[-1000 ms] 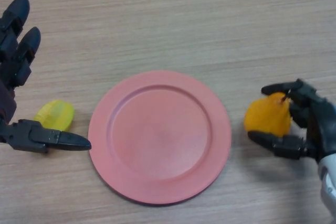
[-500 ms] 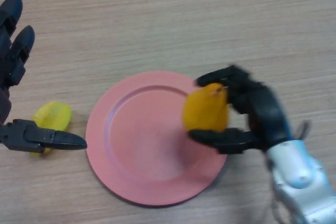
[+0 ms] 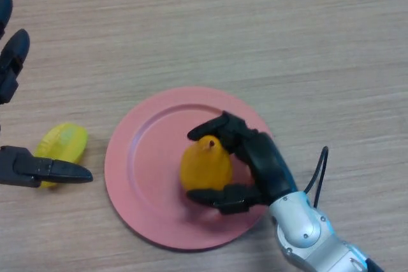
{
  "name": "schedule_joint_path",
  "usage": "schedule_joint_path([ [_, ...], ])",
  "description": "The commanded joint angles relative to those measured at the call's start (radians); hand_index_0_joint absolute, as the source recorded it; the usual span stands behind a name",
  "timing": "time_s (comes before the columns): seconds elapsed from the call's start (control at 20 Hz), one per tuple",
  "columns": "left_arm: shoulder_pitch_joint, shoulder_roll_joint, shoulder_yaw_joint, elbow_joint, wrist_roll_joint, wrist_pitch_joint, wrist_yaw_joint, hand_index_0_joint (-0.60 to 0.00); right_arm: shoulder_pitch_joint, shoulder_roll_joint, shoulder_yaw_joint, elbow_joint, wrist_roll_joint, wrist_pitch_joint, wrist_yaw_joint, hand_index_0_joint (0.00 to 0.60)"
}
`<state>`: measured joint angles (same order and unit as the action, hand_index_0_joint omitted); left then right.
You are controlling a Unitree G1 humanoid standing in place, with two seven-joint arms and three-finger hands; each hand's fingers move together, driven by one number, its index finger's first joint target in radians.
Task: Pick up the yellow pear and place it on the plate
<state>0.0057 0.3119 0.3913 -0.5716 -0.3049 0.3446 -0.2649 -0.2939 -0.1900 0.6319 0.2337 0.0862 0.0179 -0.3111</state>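
A yellow-orange pear (image 3: 205,165) stands stem-up over the middle of the pink plate (image 3: 150,164). My right hand (image 3: 258,157) is shut on the pear, its fingers curled over the top and its thumb under the near side. I cannot tell whether the pear rests on the plate or is held just above it. My left hand (image 3: 25,167) is open at the left edge, its thumb lying just in front of a pale yellow fruit (image 3: 62,144).
The plate lies on a light wooden table (image 3: 255,36). The pale yellow fruit sits on the table just left of the plate.
My right hand has carried the pear leftward from the table on the right to over the middle of the plate. My left hand has drifted slightly left.
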Motion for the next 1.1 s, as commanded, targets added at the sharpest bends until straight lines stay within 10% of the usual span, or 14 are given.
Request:
schedule_joint_path([
  [0.05,-0.019,0.049,0.085,-0.046,-0.019,-0.132,-0.006,0.0,-0.018,0.0,-0.048,-0.051,-0.026,-0.135,-0.008,0.6],
  [0.2,-0.015,0.049,0.084,-0.046,-0.014,-0.134,-0.007,0.0,-0.009,0.0,-0.053,-0.078,-0.014,-0.096,0.02,0.55],
  [0.35,-0.018,0.047,0.08,-0.045,-0.011,-0.138,-0.003,0.0,-0.01,0.0,-0.061,-0.073,-0.068,-0.101,0.036,0.15],
  [0.45,-0.021,0.045,0.07,-0.045,-0.005,-0.142,0.006,0.0,-0.011,0.0,-0.081,-0.1,-0.134,-0.103,0.053,0.0],
  [1.1,-0.043,0.041,0.011,-0.055,-0.002,-0.121,0.015,0.0,0.1,0.0,-0.362,-0.598,-0.164,0.109,0.235,0.0],
])
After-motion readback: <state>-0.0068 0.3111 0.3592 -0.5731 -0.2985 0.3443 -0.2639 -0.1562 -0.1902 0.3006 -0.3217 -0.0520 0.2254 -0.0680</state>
